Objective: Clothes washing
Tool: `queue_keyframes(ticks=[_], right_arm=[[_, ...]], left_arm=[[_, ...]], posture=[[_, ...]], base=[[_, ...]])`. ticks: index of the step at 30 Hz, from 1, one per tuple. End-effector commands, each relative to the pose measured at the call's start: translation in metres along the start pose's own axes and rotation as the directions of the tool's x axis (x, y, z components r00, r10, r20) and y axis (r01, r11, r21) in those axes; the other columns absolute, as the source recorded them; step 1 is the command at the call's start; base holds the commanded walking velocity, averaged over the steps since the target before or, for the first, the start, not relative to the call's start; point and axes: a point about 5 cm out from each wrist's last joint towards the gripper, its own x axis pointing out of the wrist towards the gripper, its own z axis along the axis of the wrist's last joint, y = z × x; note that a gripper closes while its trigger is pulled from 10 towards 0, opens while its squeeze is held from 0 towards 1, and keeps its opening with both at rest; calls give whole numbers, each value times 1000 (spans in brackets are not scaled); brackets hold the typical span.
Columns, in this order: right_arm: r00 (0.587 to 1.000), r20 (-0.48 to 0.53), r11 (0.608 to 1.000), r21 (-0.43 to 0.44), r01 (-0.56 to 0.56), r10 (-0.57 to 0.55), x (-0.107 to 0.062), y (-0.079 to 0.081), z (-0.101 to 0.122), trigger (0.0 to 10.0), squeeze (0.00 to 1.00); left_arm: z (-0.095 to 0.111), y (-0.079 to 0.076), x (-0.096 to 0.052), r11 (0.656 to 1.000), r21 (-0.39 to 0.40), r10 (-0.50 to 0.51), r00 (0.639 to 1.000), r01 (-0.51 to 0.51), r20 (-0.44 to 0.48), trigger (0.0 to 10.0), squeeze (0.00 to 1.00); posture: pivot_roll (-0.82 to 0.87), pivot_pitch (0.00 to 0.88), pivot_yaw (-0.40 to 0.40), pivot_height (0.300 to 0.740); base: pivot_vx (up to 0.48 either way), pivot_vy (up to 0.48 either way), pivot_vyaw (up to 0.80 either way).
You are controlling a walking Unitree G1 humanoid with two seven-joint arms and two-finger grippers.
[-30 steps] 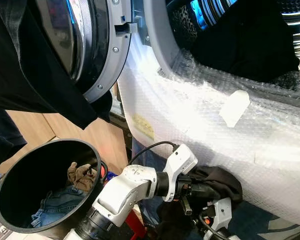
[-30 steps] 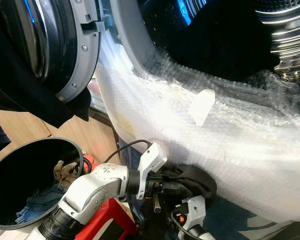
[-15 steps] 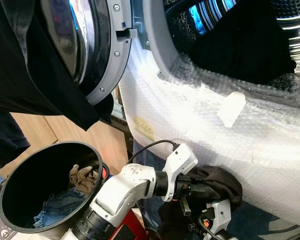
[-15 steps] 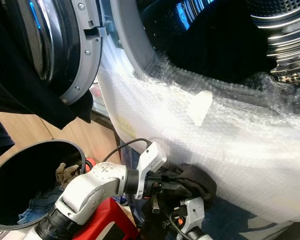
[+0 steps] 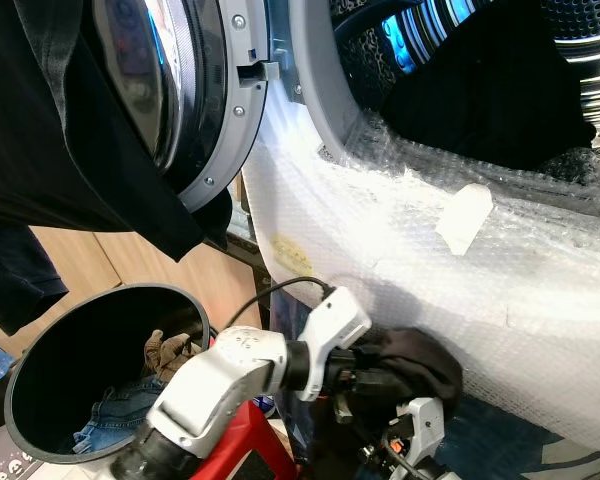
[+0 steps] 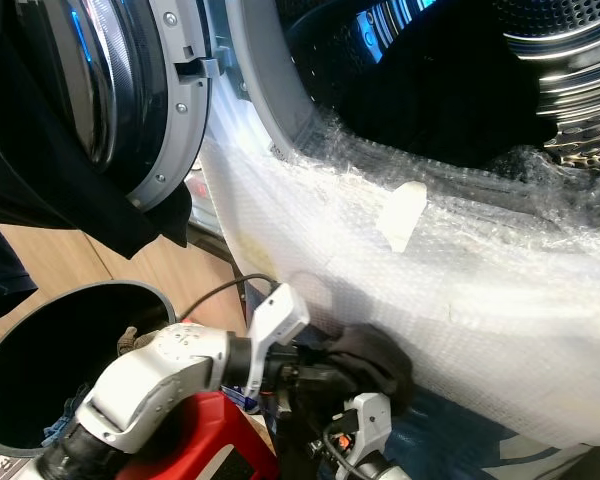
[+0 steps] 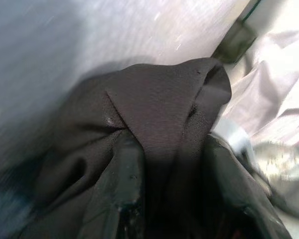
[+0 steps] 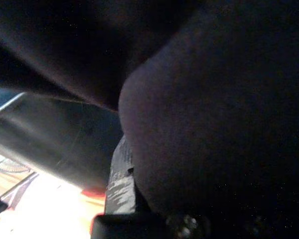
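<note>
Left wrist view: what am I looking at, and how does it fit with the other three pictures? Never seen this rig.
It is a humanoid robot loading laundry. The two eye views come from a stereo camera on its head, looking down at one scene: a front-loading washing machine wrapped in bubble wrap, its door swung open, with dark clothes already in the drum. A black bin on the floor holds jeans and a brown rag.

The wrist views come from a camera on each arm, looking along the fingers. The left tool is closed on a black garment, held low against the machine's front. The right tool sits just below it; its own view is dark cloth pressed close, so its grip cannot be judged.
</note>
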Motion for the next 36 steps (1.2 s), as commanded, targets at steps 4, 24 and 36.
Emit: queue_keyframes(ticks=[4, 24, 36], right_arm=[[999, 6, 999, -20, -48, 48, 0, 4, 2, 0, 0], [978, -40, 978, -29, -207, 206, -27, 0, 9, 0, 0], [965, 13, 964, -36, -262, 262, -21, 8, 25, 0, 0]], left_arm=[[5, -4, -18, 1000, 22, 15, 1000, -14, -13, 10000, 1000], [-52, 50, -62, 816, -168, 530, 832, -553, -161, 10000, 0], [-93, 97, -84, 507, -281, 780, 573, -815, -253, 10000, 0]], posture=[[-16, 79, 82, 740], [20, 87, 47, 740], [-6, 93, 38, 740]], base=[[0, 0, 0], [0, 0, 0], [0, 0, 0]])
